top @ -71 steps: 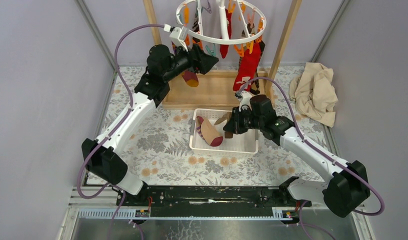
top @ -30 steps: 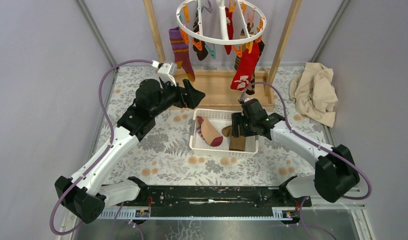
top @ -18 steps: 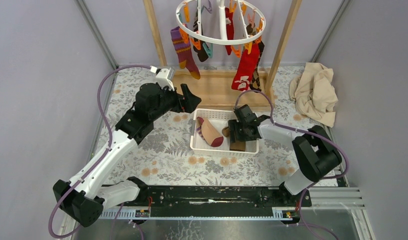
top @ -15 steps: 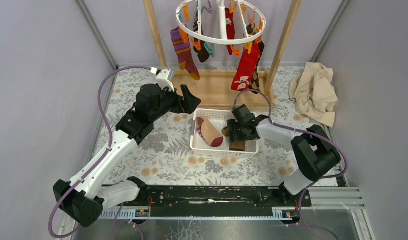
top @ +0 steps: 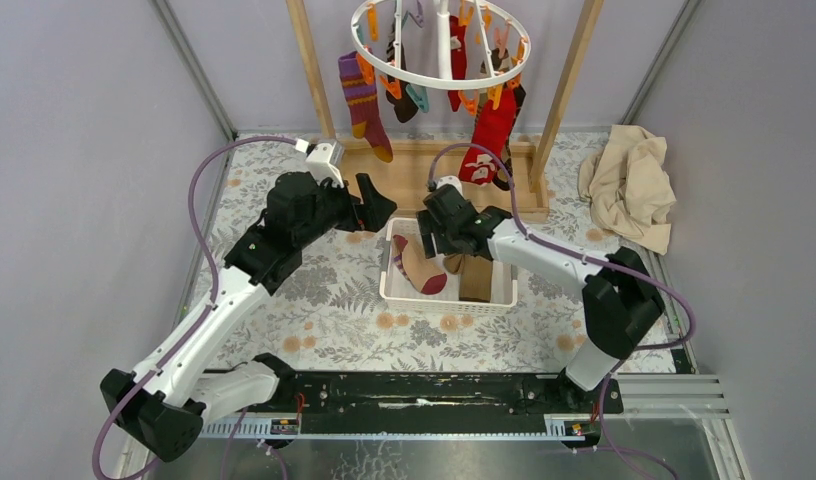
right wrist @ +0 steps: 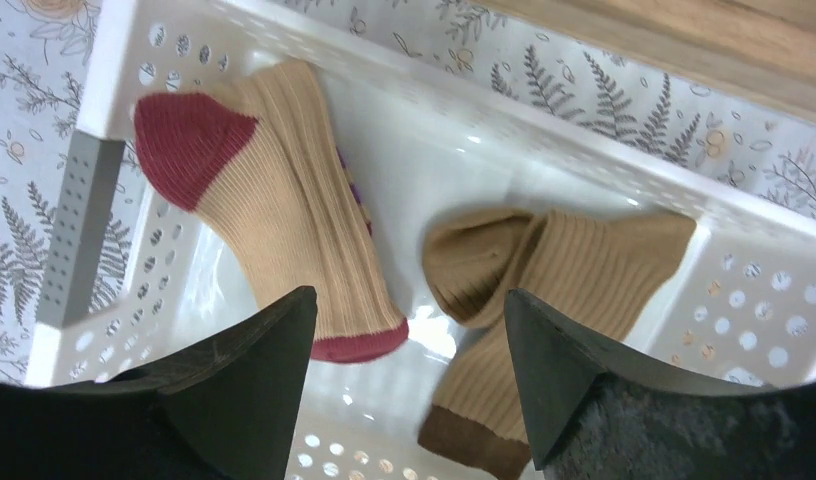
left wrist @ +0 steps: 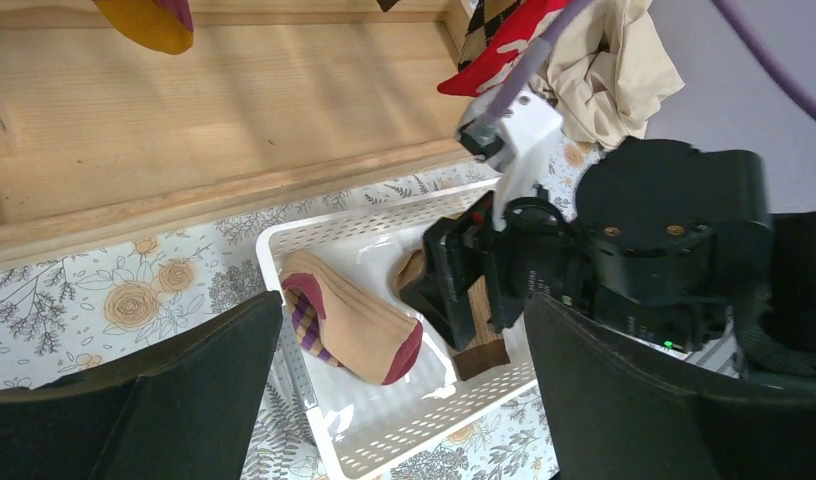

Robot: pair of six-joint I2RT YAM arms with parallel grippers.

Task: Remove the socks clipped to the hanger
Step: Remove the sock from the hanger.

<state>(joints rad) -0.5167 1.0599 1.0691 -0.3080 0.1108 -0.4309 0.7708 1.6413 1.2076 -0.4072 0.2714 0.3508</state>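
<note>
The white ring hanger [top: 439, 75] hangs at the top with several socks clipped on, among them a purple-orange striped one [top: 362, 95] and a red one with white figures [top: 489, 135]. Below it, the white basket [top: 444, 300] holds a tan sock with red toe [top: 419, 265] and a tan sock with brown cuff [top: 474, 278]. My right gripper [top: 429, 238] hovers open and empty over both socks [right wrist: 274, 200] [right wrist: 554, 290]. Left of the basket, my left gripper [top: 369, 200] stands wide open and empty, facing the basket [left wrist: 364, 210].
The wooden rack's posts [top: 309, 70] [top: 564, 80] and its flat base [top: 424, 175] stand behind the basket. A crumpled beige cloth [top: 632, 185] lies at the right. Grey walls close in the floral table on both sides.
The right gripper dropped the brown-cuffed tan sock into the basket and opened wide. The left arm pulled back and down from the hanger.
</note>
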